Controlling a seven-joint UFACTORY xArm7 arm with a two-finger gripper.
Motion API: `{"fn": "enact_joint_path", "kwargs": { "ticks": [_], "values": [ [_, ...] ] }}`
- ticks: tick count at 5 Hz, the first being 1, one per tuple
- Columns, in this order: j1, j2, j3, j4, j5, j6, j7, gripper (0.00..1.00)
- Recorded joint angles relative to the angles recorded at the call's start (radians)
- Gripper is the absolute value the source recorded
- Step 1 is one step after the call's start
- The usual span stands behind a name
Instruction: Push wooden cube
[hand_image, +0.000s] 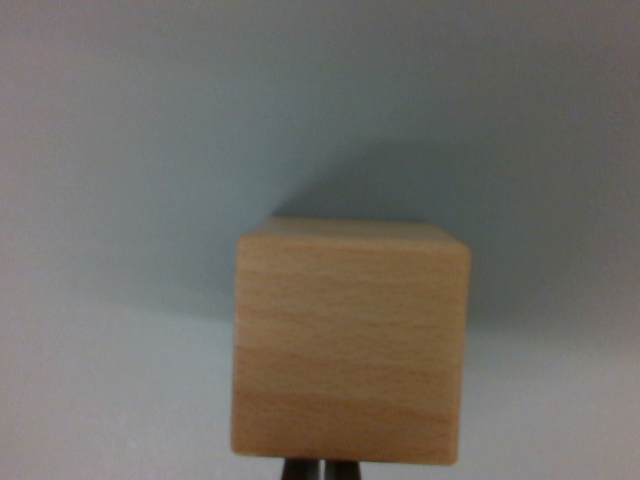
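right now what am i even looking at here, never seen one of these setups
This is a single picture taken by a camera on a robot arm's wrist, looking forward past its grasping tool. The big tan block filling the middle is a wooden cube, resting on a plain pale grey surface and casting a soft shadow behind it. The two dark tips at the bottom edge are the pincer, close together right against the cube's near face, placed to push. Nothing is held, and nothing else shows on the surface.
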Motion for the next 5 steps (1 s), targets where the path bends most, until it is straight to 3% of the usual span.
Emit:
{"fn": "enact_joint_path", "kwargs": {
  "ticks": [1,2,3,4,5],
  "values": [
    [0.0000,0.000,0.000,0.000,0.0000,0.000,0.000,1.00],
    [-0.0012,0.026,-0.003,0.042,-0.0030,0.017,-0.004,1.00],
    [-0.0012,0.026,-0.003,0.042,-0.0030,0.017,-0.004,1.00],
    [-0.0026,0.054,-0.007,0.089,-0.0062,0.035,-0.008,1.00],
    [-0.0026,0.054,-0.007,0.089,-0.0062,0.035,-0.008,1.00]
  ]
}}
